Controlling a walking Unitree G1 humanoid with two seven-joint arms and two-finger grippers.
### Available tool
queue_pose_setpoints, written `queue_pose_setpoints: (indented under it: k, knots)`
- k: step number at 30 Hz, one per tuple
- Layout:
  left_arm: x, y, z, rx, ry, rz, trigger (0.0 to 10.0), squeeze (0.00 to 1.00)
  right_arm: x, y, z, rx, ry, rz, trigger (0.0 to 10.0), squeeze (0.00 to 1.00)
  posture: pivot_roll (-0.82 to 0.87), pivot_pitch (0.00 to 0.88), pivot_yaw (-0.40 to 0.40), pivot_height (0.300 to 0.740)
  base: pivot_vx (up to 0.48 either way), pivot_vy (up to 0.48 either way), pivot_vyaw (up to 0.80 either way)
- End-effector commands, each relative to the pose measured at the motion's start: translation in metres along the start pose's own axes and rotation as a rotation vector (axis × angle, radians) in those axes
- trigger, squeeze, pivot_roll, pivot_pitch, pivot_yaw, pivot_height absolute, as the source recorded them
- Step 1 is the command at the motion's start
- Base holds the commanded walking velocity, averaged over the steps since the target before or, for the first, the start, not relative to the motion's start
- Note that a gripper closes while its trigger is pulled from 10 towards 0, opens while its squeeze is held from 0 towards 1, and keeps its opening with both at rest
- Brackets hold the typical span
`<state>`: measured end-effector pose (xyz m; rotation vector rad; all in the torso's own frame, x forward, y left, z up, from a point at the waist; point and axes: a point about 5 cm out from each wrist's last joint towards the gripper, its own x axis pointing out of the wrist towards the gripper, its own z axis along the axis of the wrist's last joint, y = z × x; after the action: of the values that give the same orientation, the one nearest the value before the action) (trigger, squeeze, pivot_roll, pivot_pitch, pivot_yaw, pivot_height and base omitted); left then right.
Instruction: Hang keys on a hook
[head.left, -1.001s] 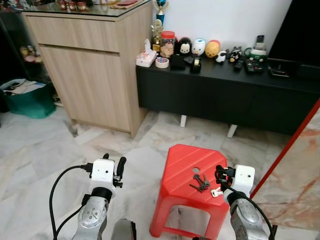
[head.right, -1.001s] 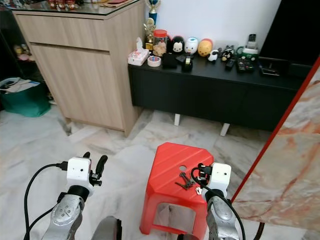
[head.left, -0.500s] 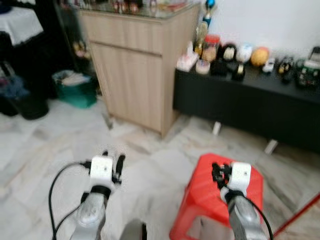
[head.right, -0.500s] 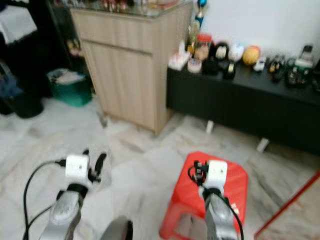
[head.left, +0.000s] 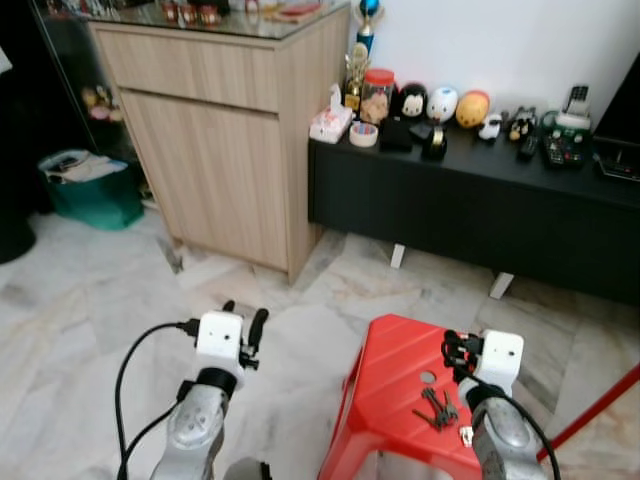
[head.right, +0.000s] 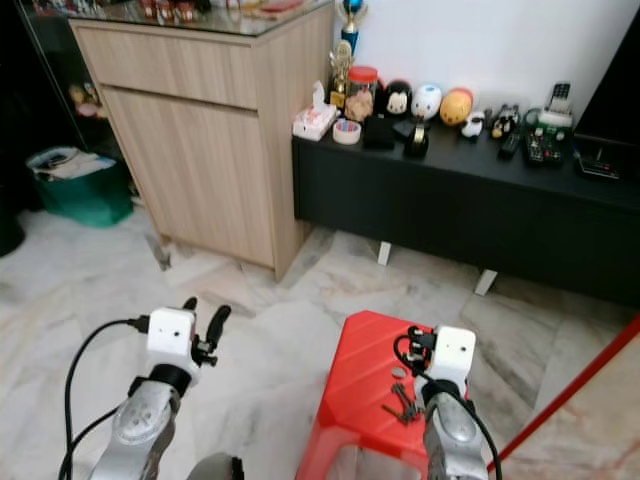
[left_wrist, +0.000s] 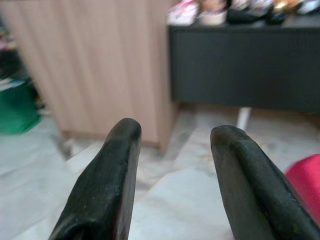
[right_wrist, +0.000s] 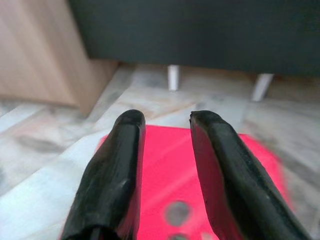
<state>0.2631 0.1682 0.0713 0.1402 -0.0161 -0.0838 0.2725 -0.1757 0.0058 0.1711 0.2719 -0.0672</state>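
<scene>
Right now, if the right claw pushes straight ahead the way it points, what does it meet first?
Probably the red stool's top: the right claw, open, points low across it. Depth is unclear.

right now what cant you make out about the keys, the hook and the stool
- Keys: too small in the eye views to count; the right pincer arm covers the edge of the bunch.
- Hook: no hook can be made out; small items on the black cabinet are too tiny to identify.
- Red stool: legs cut off by the bottom edge of the eye views.
- Right wrist view: the stool top is blurred behind the fingers.
</scene>
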Motion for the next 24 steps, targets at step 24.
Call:
queue_pose_setpoints:
  k: [24]
  knots:
    - [0.002,-0.001,0.0,-0.01,0.003,-0.007,10.0,0.0,-0.015,-0.019,-0.048,-0.038,0.31,-0.069,10.0,0.0,0.08,0.0,-0.062,0.642,0.0,0.0,-0.02]
